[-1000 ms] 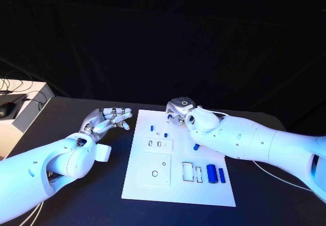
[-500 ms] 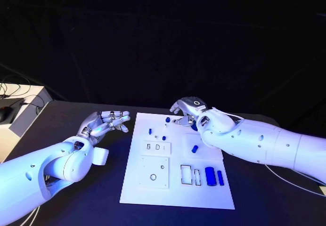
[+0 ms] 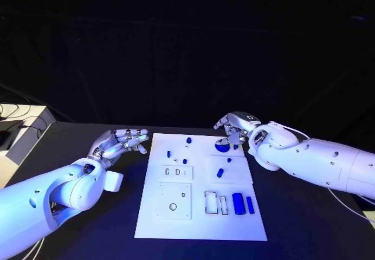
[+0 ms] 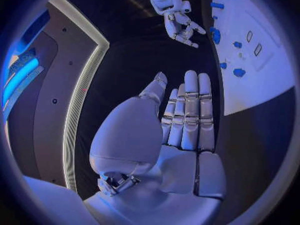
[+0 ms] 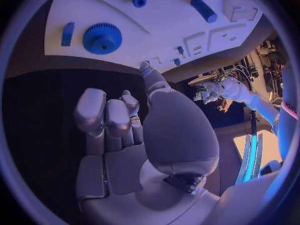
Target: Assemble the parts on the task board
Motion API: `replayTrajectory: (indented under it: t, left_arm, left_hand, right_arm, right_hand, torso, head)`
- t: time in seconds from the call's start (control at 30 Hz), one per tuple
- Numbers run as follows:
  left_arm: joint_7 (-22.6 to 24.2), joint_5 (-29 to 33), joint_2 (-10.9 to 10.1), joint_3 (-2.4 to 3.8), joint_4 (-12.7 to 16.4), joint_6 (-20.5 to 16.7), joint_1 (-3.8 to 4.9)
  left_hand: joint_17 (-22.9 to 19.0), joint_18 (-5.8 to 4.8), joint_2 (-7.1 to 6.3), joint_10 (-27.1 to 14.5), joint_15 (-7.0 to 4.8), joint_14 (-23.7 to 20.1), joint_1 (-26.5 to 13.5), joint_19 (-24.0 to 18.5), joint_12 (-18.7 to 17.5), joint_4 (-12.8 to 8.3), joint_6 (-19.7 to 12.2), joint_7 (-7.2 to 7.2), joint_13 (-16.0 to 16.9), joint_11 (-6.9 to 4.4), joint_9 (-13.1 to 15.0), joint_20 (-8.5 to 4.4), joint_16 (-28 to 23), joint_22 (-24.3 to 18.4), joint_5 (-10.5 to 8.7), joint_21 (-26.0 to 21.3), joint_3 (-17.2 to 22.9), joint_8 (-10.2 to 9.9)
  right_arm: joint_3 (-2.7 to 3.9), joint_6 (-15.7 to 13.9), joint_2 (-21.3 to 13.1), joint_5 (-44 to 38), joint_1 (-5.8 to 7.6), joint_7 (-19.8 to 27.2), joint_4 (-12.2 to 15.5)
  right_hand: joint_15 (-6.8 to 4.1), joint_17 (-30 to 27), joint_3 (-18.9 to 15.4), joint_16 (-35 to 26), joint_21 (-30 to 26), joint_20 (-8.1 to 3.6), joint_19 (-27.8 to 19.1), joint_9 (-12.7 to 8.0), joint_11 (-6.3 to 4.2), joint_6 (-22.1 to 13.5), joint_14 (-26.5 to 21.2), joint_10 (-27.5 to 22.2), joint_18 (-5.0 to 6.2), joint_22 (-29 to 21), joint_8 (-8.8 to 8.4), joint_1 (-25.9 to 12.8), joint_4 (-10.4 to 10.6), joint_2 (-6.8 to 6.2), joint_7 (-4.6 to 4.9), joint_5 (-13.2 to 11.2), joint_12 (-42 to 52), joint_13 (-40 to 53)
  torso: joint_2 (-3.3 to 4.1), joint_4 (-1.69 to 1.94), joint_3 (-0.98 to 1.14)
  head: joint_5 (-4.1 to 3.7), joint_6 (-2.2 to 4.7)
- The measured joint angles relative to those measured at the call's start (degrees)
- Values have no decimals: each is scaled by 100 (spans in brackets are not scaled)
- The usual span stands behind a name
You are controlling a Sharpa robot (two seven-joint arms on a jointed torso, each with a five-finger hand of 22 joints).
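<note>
- Black table (image 3: 86,227) under a dark backdrop, and the white task board (image 3: 199,216) lies flat in the middle of it, between the two arms.
- Left hand (image 3: 121,142) hovers just off the board's left edge, palm turned down, fingers straight and side by side, nothing in it; the left wrist view (image 4: 187,110) shows the same flat, empty palm.
- Right hand (image 3: 234,128) hangs over the board's far right corner, fingers curled downward above the blue gear (image 3: 222,147); from the right wrist view (image 5: 119,130) the fingers are bent in with nothing between them, and the gear (image 5: 102,38) sits on the board apart from them.
- Near the gear, a small blue peg (image 3: 188,140) stands toward the far edge, and another blue piece (image 3: 219,173) lies tilted at mid-board.
- Down at the near right, a thick blue cylinder (image 3: 237,203) lies just beside a thinner blue bar (image 3: 250,204), both next to two rectangular slots (image 3: 212,201).
- On the board's left half sits a raised white block (image 3: 176,171) with two small slots.
</note>
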Motion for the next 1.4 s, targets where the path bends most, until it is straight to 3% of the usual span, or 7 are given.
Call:
replayTrajectory:
  t: [0.2,0.57,1.4]
  left_arm:
    - [6,-27,7,0,-7,47,-28]
    - [5,-103,5,-1,-22,66,-43]
    - [-18,-153,-6,0,-65,61,-45]
  left_hand:
    - [-9,0,0,0,0,0,0,0,0,0,0,0,0,0,0,0,0,-9,0,0,0,0]
    - [-8,0,0,-20,0,0,0,0,0,-31,-19,-20,0,-20,0,0,0,-14,0,0,0,0]
    - [-19,0,0,-62,-21,22,0,23,0,-47,-70,31,0,21,0,-22,0,-47,0,0,-16,0]
  right_arm:
    - [0,421,-13,90,3,-20,-183]
    - [2,817,187,172,-17,-120,-630]
    - [12,1237,359,191,-64,-228,-907]
  right_hand:
    - [40,559,28,247,563,26,15,0,49,125,40,218,-53,-1,0,-121,-35,41,-6,294,349,520]
    - [41,784,67,277,740,26,14,-1,34,152,42,321,-98,-1,0,-186,-75,110,-13,591,377,583]
    - [21,898,83,277,851,35,5,8,-21,201,63,427,-119,-4,-1,-262,-137,186,-22,652,344,582]
  torso:
    - [1,7,4]
    - [14,30,5]
    - [16,30,10]
  head:
    - [-42,-44]
    - [-83,-85]
    - [-58,-83]
